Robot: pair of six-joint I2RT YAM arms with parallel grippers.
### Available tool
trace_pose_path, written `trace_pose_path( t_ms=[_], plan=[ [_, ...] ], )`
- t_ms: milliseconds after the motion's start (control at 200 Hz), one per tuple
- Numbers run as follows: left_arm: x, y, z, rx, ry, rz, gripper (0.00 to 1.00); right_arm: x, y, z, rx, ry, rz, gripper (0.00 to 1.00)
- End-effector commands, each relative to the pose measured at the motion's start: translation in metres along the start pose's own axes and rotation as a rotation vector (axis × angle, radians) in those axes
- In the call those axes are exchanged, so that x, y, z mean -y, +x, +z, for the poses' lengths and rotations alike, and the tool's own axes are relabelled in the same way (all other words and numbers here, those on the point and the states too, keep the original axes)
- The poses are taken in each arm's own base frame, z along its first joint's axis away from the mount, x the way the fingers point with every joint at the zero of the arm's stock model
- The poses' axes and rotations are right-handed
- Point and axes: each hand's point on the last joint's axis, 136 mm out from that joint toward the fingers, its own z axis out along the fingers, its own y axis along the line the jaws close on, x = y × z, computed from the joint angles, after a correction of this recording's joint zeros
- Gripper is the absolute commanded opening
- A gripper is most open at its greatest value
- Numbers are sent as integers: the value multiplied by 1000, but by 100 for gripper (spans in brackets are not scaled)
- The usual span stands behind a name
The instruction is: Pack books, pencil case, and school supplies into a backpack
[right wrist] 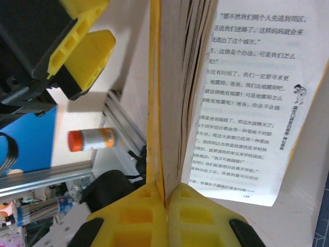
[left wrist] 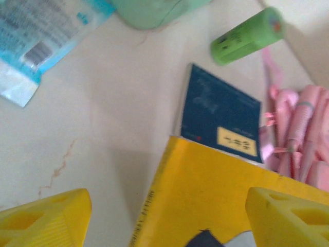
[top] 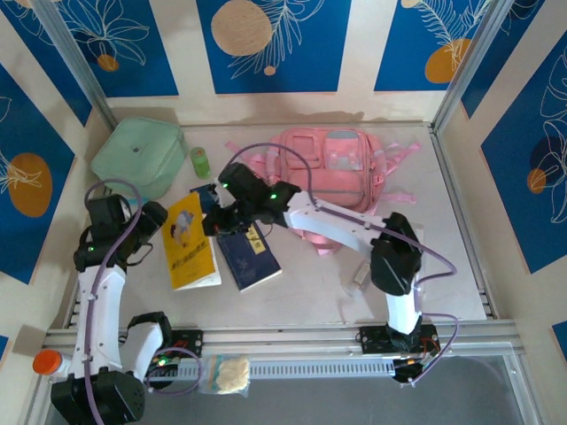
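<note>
Right wrist view is showing the right gripper (right wrist: 165, 198) clenching the yellow book (right wrist: 156, 103) by its thin cover, pages of printed Chinese fanning beside. The left gripper (left wrist: 167, 218) is hovering released above it, the pale-labelled navy book (left wrist: 221, 116) is lying beyond, and the soft pink backpack (top: 341, 168) is sitting farthest.

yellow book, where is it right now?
Top view: yellow book left of centre, between left gripper and navy book; right gripper is shut on its cover.
</note>
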Motion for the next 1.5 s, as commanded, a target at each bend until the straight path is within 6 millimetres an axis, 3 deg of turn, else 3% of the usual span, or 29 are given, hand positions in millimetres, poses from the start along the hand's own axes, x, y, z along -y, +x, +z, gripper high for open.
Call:
trace_pose_path(
  t_ms=[0, 120, 305, 500, 725, 920, 1096, 1496],
  plan=[
    [23, 0, -23, -44, 79, 65, 79, -29, -18, -49, 94, -111, -72, 0],
    [53, -2, -40, -68, 212, 95, 79, -24, -24, -86, 124, -139, -76, 0],
    [96, 9, -49, -135, 449, 135, 77, 6, -33, -136, 201, -99, -77, 0],
    [126, 45, -36, -236, 565, 216, 76, 34, -36, -180, 250, -128, -34, 0],
    [177, 89, -24, -337, 776, 267, 75, 47, -33, -219, 282, -183, -2, 0],
    [214, 112, -20, -385, 884, 307, 71, 45, -32, -236, 293, -251, -11, 0],
    [248, 124, -31, -393, 1024, 328, 66, 44, -31, -239, 286, -274, -23, 0],
    [272, 138, -43, -421, 1110, 340, 42, 75, -34, -235, 285, -246, 15, 0]
  ],
)
